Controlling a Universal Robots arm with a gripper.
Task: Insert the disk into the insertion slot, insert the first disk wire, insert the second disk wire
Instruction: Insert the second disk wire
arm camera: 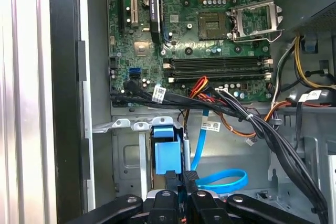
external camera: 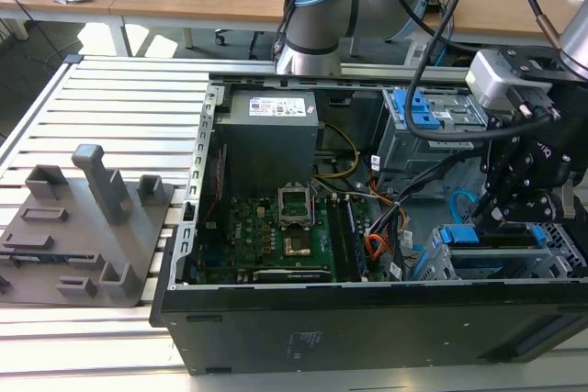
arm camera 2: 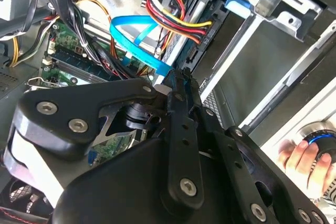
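Note:
The disk [external camera: 485, 238], in its bright blue carrier, sits inside the insertion slot [external camera: 551, 262], the low grey cage at the exterior view's right. My gripper [external camera: 484, 218] hangs just above the disk's near end. In the first wrist view the gripper [arm camera: 181, 181] is shut beside the blue carrier tab [arm camera: 168, 153]. The second disk wire [arm camera: 223, 180], glossy light blue, loops right up to it. In the second wrist view that wire [arm camera 2: 135, 39] ends at the gripper [arm camera 2: 177, 75], pinched there. A red, yellow and black wire bundle [arm camera 2: 173, 13] runs close by; I cannot tell whether it is the first disk wire.
The motherboard [external camera: 276, 227] and power supply [external camera: 271, 140] take up the case's left part. A taller cage with a blue handle [external camera: 424, 109] stands behind the slot. Black cable bundles [arm camera: 262, 129] cross above the cage. A grey fixture block [external camera: 87, 227] lies outside the case. A hand [arm camera 2: 300, 157] rests beside the case.

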